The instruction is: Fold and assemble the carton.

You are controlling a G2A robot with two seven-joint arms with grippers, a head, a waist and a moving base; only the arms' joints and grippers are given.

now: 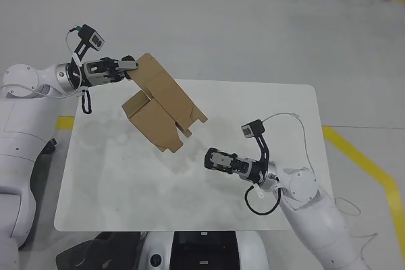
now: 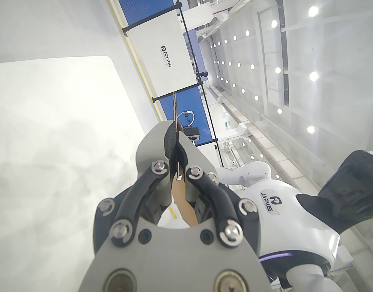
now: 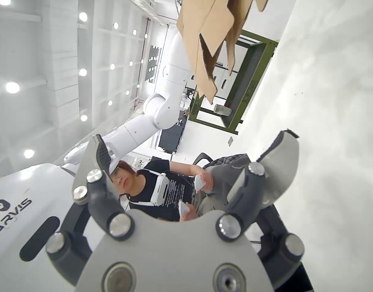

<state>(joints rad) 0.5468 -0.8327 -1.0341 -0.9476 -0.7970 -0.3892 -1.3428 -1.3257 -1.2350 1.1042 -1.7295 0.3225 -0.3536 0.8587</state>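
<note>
A flat brown carton (image 1: 163, 102) with cut flaps hangs tilted over the back left part of the white table (image 1: 189, 196). My left gripper (image 1: 133, 65) is shut on the carton's upper corner; in the left wrist view its pads (image 2: 171, 144) pinch the cardboard edge (image 2: 182, 199). My right gripper (image 1: 209, 160) stands open above the table's middle, a short way right of the carton and apart from it. In the right wrist view the carton (image 3: 217, 22) hangs ahead of the open fingers (image 3: 98, 150).
The table's front edge (image 1: 169, 229) runs close to the robot. Yellow floor tape (image 1: 364, 162) lies to the right of the table. Open grey floor lies beyond the table.
</note>
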